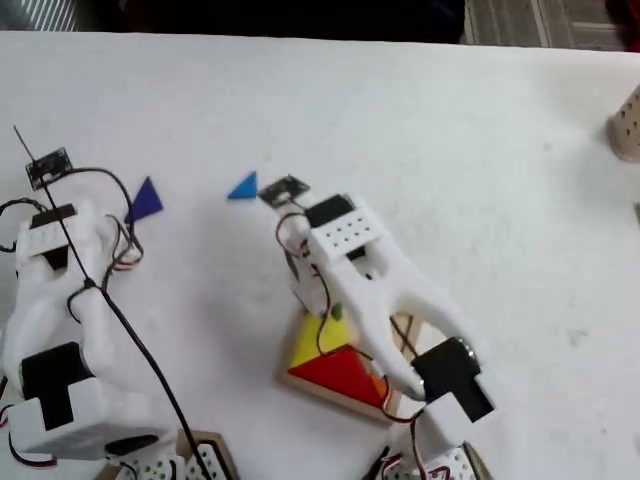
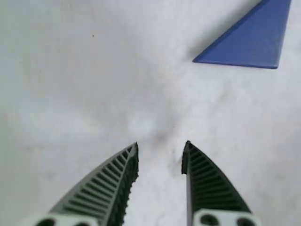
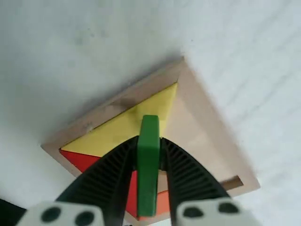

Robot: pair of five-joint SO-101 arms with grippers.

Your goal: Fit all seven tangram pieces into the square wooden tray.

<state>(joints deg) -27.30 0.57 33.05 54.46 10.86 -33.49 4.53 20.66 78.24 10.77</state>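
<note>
We see the right gripper (image 3: 149, 141) clamped on a green piece (image 3: 149, 165), which stands on its edge between the two black fingers. It hangs over the square wooden tray (image 3: 141, 87). Inside the tray a yellow triangle (image 3: 122, 129) lies along one wall, with a red piece (image 3: 80, 160) touching it and an orange piece (image 3: 162, 205) beside the red. The rest of the tray floor is bare wood. The green piece and the fingers hide the place where yellow, red and orange meet.

From above, the right arm's white body and black motor cover much of the tray, so we can make out little more than the yellow and red pieces and the near rim.

The left gripper (image 2: 160, 146) has its fingers apart and holds nothing, over bare white table (image 1: 480, 150). A dark blue triangle (image 2: 254, 40) lies flat near it, not touching either finger. A light blue triangle (image 1: 242, 187) lies on the table well apart from the tray, just beside a small circuit board (image 1: 285, 190) on the right arm. Black cables (image 1: 130, 330) trail across the left arm. A tan perforated object (image 1: 626, 125) stands at the picture's right edge.
</note>
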